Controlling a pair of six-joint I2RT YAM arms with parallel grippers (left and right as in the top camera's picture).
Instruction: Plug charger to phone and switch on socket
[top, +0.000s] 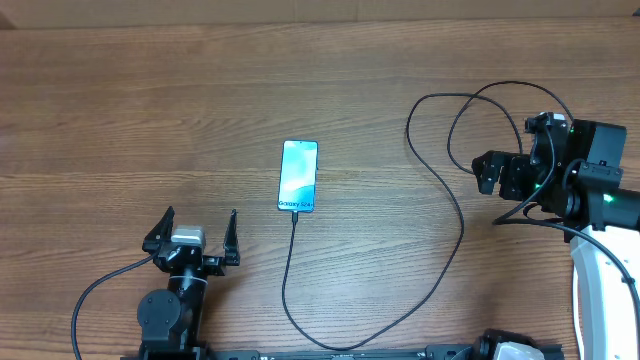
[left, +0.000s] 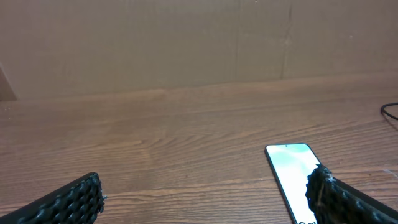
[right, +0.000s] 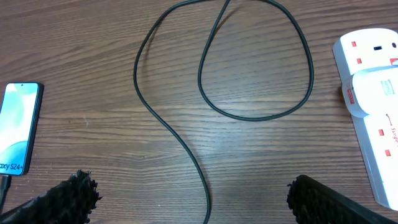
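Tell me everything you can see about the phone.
The phone is a slim, dark-edged rectangle lying flat, screen up, on the wooden table, long axis pointing away from the robot. Its screen glows light blue with dark "Galaxy S24+" text at the near end. The thin black charger cable meets that near short edge; nothing else touches it.

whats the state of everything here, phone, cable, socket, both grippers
phone: lying flat, screen lit
charger: tip meets the phone's lower end and looks plugged in; the rest lies in loose loops
socket: white plug sits on it; switch positions cannot be told
left gripper: jaws open, holding nothing
right gripper: jaws open, holding nothing
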